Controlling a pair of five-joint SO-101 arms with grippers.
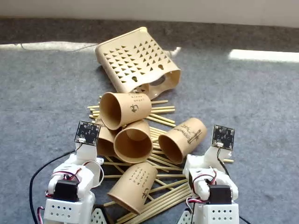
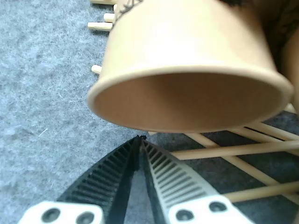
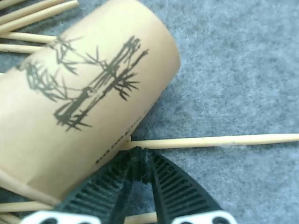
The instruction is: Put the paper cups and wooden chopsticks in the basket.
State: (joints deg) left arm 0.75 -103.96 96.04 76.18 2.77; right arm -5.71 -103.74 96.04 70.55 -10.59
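Left wrist view has the left gripper point(image 2: 138, 140) pinched together on nothing, with a paper cup point(image 2: 187, 70) on its side, mouth just past the tips, and chopsticks point(image 2: 233, 149) beneath. Over on the right gripper point(image 3: 140, 153) the jaws are closed and empty too, with a bamboo-print cup point(image 3: 79, 102) and a single chopstick point(image 3: 215, 140) just ahead of the tips. Well beyond both, the basket point(image 1: 138, 60) lies tipped over.

Indoor robot tabletop, room type unclear: grey felt-like covering point(image 1: 42, 93), pale wall point(image 1: 187, 9) behind, sunlight patches point(image 1: 261, 55).

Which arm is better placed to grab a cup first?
Probably left: the left gripper, shut, sits short of a paper cup's open rim, easy to pinch. The right gripper, shut, faces the printed cup's broad side.
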